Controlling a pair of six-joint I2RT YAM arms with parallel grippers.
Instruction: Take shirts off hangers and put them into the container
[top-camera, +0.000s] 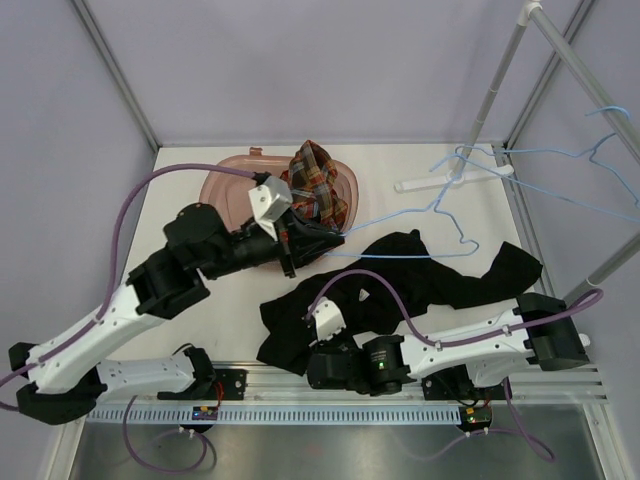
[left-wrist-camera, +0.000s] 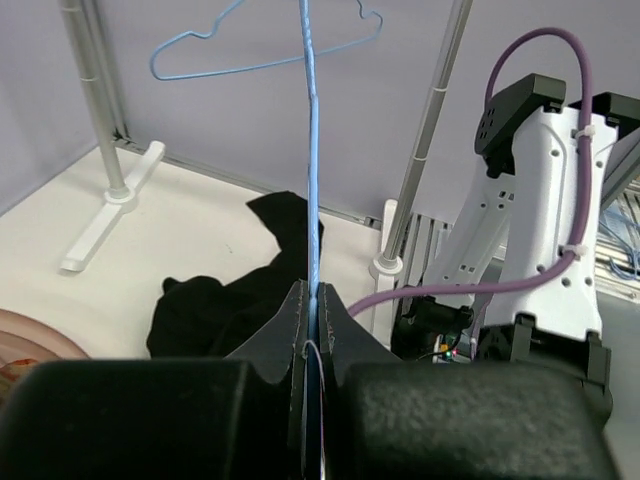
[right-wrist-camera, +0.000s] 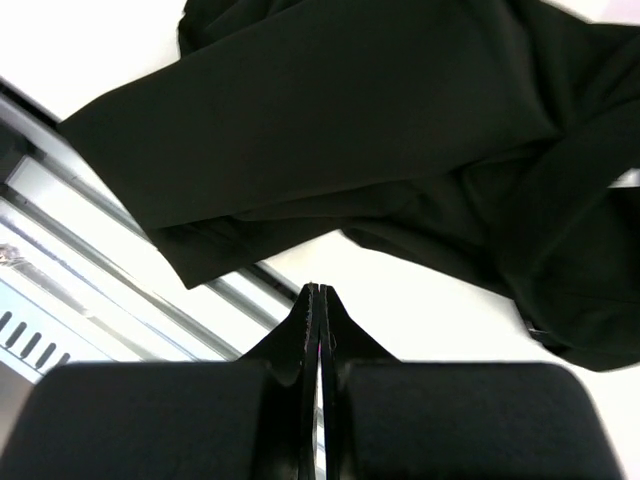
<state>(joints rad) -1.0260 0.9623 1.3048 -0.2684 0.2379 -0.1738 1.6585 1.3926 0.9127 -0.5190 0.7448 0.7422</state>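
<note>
Shirts are lying in two places: the plaid shirt (top-camera: 318, 185) is bunching in the three o'clock half of the container (top-camera: 232, 172), which is sitting at eleven o'clock on the table (top-camera: 500, 215) in the top view. The black shirt (top-camera: 400, 285) is sprawling on the bare surface at five o'clock from that tub, not yet inside. We are pinching a light-blue hanger (left-wrist-camera: 311, 150) in our left gripper (left-wrist-camera: 312, 292), jaws closed tight on its wire, which is running off toward three o'clock along the black shirt's upper edge. Whether it is threading through the cloth we cannot tell. Our right gripper (right-wrist-camera: 318, 290) is hovering fully closed and empty, at six o'clock of the black shirt. We are judging the risk thus: if the wire is catching a sleeve, pulling it is likely dragging the shirt along, and our left gripper, working so high above the table, is hardly risking sweeping the plaid shirt out.
</note>
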